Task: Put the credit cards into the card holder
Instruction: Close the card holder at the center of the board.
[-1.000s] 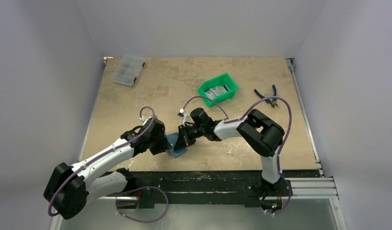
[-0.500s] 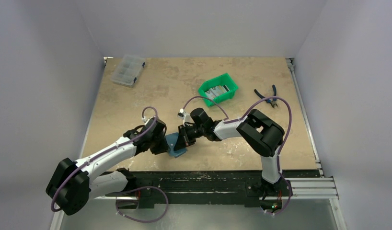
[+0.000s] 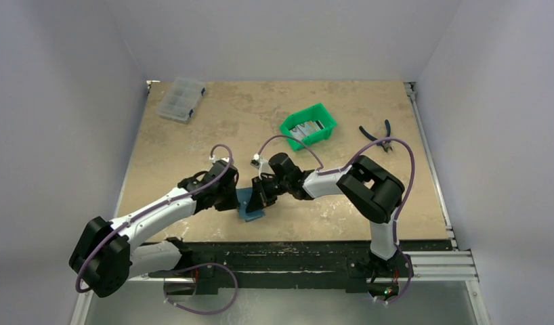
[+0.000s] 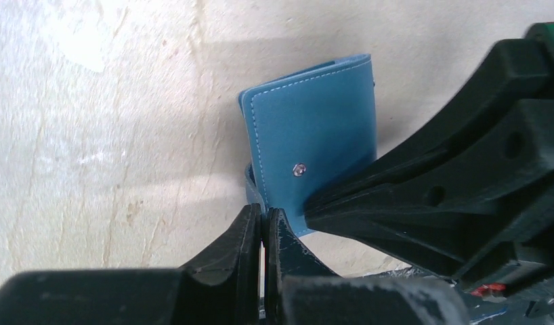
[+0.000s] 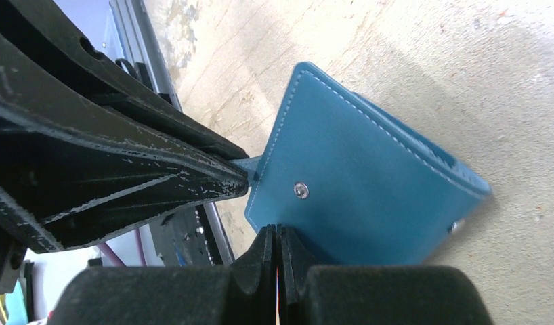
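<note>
The card holder [image 4: 315, 128], a teal-blue folded wallet with a silver snap stud, lies near the table's front edge [image 3: 250, 210], between both arms. My left gripper [image 4: 263, 215] is shut, pinching a thin teal flap at the wallet's corner. My right gripper [image 5: 277, 231] is shut on the opposite edge of the card holder [image 5: 369, 196], just below the stud. In the top view the two grippers meet tip to tip, the left gripper [image 3: 238, 199] beside the right gripper [image 3: 257, 201]. The credit cards [image 3: 305, 128] lie silvery-grey inside the green bin.
The green bin [image 3: 326, 120] stands behind the grippers, right of centre. A clear compartment box [image 3: 181, 99] sits at the far left corner. Pliers [image 3: 377, 135] lie at the right side. A black rail runs along the front edge [image 3: 294, 254].
My left gripper has moved only slightly and closed its jaws on the wallet's corner flap. The right gripper and the wallet have hardly moved.
</note>
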`<state>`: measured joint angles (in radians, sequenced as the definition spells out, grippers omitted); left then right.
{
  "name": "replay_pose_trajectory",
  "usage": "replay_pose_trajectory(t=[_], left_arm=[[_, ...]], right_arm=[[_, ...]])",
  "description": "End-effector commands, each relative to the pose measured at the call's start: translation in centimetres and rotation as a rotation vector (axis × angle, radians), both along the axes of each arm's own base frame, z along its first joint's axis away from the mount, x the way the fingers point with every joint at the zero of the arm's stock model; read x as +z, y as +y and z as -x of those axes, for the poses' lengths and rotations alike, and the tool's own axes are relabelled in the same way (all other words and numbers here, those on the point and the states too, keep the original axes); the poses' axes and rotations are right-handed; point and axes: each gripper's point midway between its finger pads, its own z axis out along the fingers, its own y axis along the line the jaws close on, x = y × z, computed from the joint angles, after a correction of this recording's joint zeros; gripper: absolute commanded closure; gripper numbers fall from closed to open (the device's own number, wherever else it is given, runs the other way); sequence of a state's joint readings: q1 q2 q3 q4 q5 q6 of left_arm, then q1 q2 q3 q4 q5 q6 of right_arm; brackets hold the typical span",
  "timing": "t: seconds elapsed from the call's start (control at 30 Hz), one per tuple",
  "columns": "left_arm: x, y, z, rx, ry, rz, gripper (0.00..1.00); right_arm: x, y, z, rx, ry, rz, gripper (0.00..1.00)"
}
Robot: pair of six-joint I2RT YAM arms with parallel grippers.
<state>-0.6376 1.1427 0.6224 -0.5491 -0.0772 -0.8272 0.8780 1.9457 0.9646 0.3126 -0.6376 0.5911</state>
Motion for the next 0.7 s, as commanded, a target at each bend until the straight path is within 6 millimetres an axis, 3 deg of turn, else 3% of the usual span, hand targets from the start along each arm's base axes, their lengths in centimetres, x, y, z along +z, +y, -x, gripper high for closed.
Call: replay_pose_trajectory(t=[0.0, 0.13, 0.3, 0.47, 0.53, 0.6, 0.67], left_arm=[[3.4, -2.7, -3.6, -0.161, -0.167, 0.030, 1.00], [3.7, -4.9, -4.2, -0.276, -0.145, 0.068, 1.00], [1.4, -6.8, -3.7, -0.386, -0.062, 0.100, 1.00], [0.6, -7.0, -3.6, -0.394, -0.036, 0.097, 1.00], [0.7, -6.8, -3.6, -0.393, -0.038, 0.092, 1.00], [0.8, -6.9, -3.4, -0.409, -0.033, 0.092, 1.00], [1.0, -6.8, -3.5, -0.421, -0.032, 0.082, 0.93]], right_arm=[[-4.0, -2.4, 0.5, -0.074, 0.020, 0.130, 0.99], [-3.0, -2.0, 0.6, -0.126, 0.059, 0.070, 1.00], [-0.8, -1.5, 0.3, -0.176, 0.078, -0.031, 0.97], [0.4, -3.1, -0.8, -0.215, 0.086, -0.055, 0.91], [1.0, -3.7, -0.4, -0.198, 0.079, -0.062, 0.81], [1.0, -4.0, 0.1, -0.134, 0.064, -0.022, 0.78], [0.9, -4.6, 0.3, -0.106, 0.026, 0.016, 0.77]])
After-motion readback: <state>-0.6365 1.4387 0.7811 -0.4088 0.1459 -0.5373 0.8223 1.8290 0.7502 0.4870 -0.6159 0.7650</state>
